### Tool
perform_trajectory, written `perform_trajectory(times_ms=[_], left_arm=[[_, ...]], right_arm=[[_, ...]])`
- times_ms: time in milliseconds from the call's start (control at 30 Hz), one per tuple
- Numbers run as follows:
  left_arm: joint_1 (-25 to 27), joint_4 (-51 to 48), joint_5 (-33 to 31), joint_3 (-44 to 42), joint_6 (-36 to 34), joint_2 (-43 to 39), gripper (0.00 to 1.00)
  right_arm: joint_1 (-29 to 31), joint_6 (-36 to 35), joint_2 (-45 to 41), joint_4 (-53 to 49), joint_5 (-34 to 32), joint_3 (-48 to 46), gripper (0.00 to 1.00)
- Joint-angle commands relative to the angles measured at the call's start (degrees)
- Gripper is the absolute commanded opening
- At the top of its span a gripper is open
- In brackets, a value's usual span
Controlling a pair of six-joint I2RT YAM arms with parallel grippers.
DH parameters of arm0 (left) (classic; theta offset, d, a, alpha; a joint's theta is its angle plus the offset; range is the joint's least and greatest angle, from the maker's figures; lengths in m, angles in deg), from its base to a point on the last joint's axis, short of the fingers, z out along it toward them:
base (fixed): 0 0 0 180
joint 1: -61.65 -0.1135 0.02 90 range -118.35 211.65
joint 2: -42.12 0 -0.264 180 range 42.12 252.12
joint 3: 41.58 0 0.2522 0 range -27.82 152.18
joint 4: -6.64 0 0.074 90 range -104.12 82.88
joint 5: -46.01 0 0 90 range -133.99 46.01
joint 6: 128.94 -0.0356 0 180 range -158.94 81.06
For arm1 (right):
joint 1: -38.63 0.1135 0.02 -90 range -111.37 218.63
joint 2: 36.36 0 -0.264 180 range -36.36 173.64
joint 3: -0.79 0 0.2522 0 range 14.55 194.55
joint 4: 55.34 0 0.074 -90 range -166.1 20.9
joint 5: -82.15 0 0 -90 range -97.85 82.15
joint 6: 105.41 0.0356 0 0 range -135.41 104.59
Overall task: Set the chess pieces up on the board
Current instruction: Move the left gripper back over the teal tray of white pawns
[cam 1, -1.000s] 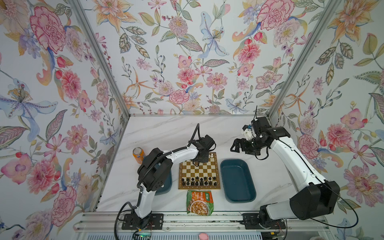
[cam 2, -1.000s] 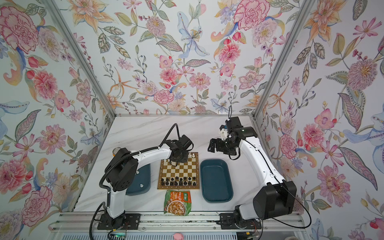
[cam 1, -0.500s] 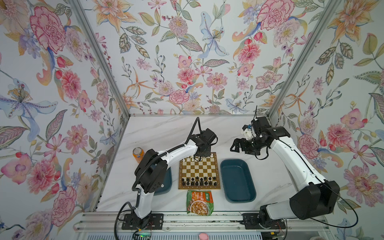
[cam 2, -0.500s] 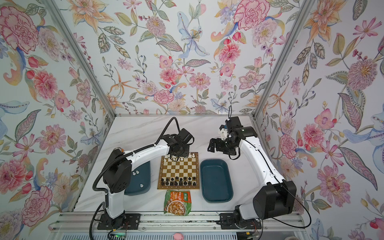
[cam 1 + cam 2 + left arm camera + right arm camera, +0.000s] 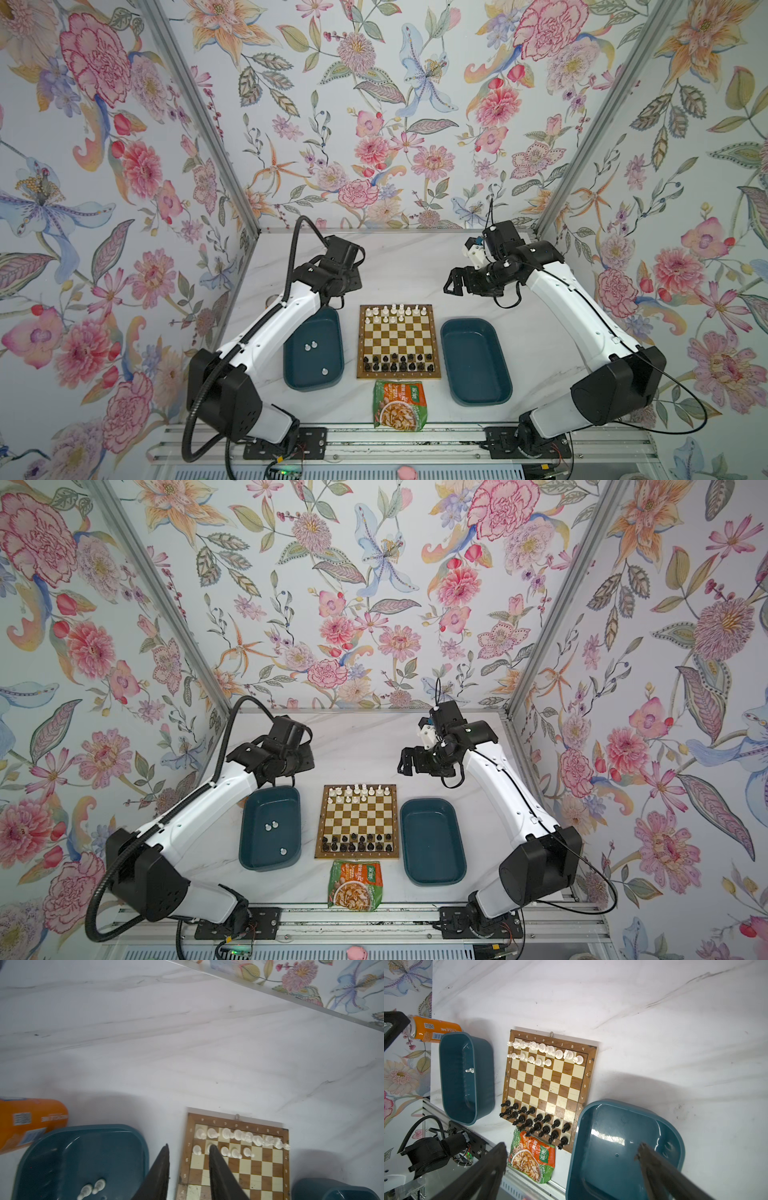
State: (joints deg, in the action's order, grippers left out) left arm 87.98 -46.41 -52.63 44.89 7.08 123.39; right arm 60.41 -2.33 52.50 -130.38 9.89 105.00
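Pulled back off the board since a second ago, my left arm now hangs over the far end of the left tray. My right arm has shifted a little, out toward the surface's far right corner. My left fingers stand a little apart with nothing between them; my right fingers gape wide, also empty.

The board lies in the middle of the table, between the left tray and the bare right tray. On it the black pieces fill both near rows. The white back row is full, with five white pawns before it. Three loose pawns wait in the left tray, so I judge three placings are left.

Only the wrist views show the orange can by that tray's far end, which my arm hides from above. Only the top views show the third pawn.
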Motion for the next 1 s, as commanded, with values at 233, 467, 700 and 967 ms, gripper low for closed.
perform_trajectory(times_ms=[233,467,700,967], left_arm=[[-6.7,-2.3,-1.5,-19.5,0.5,-17.5,0.37],[-7.3,-1.1,0.2,-28.5,3.0,-23.0,0.37],[-8.4,-0.8,1.2,-31.7,2.3,-23.3,0.36],[-8.5,-1.0,0.0,-33.0,1.2,-22.4,0.36]], right_arm=[[8.5,2.2,10.2,-0.1,-1.9,12.9,0.99],[13.8,2.5,18.1,-3.1,-2.7,23.1,0.99],[17.1,4.0,21.4,-3.4,-3.0,25.7,0.99],[18.3,5.0,23.1,-3.5,-3.3,26.3,0.99]])
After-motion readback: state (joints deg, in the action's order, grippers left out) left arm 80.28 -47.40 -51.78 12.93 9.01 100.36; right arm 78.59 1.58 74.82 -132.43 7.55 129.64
